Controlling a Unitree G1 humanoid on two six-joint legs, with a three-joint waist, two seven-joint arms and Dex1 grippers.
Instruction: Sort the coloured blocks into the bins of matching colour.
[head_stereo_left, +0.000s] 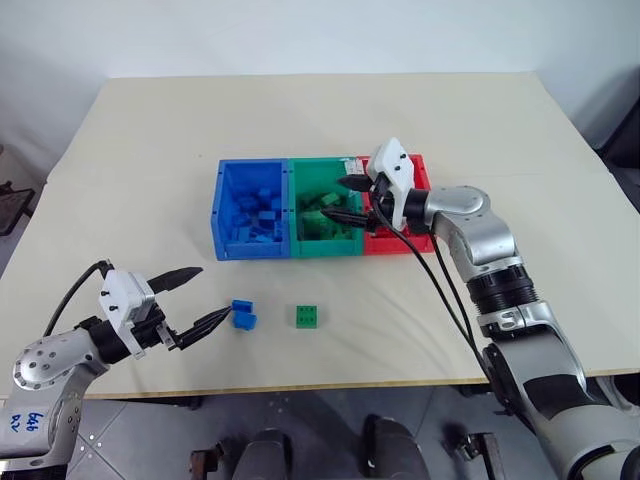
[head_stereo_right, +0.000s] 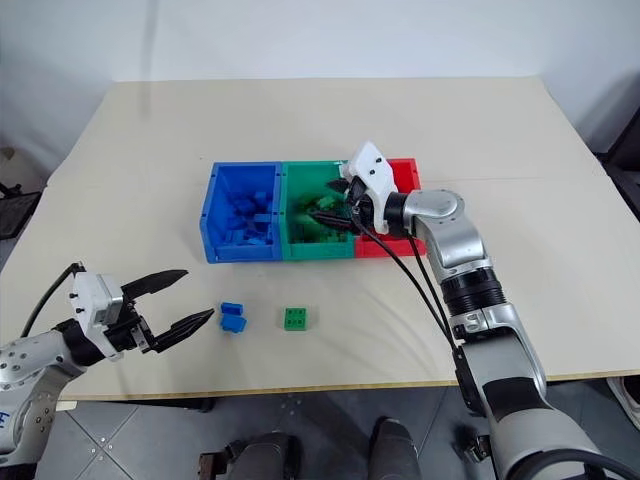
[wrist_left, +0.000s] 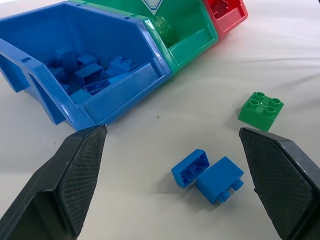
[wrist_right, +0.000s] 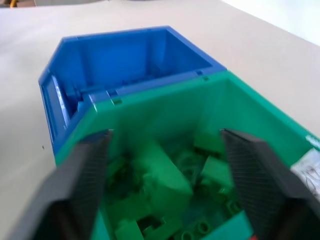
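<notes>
Hovering over green bin (head_stereo_left: 322, 215), R gripper (head_stereo_left: 347, 199) agape, empty, L gripper (head_stereo_left: 196, 300) agape, studded blue bricks (head_stereo_left: 242, 314) nearby.

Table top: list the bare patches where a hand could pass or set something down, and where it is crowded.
Bare: the table behind the bins, its far left and right sides, and the front right beyond the green block. Crowded: the front left, where the open left gripper flanks two blue blocks, and over the green bin, where the open right gripper hangs.

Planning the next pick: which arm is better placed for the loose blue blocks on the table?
Left. The left gripper is open beside the blue blocks; the right gripper is over the green bin.
</notes>
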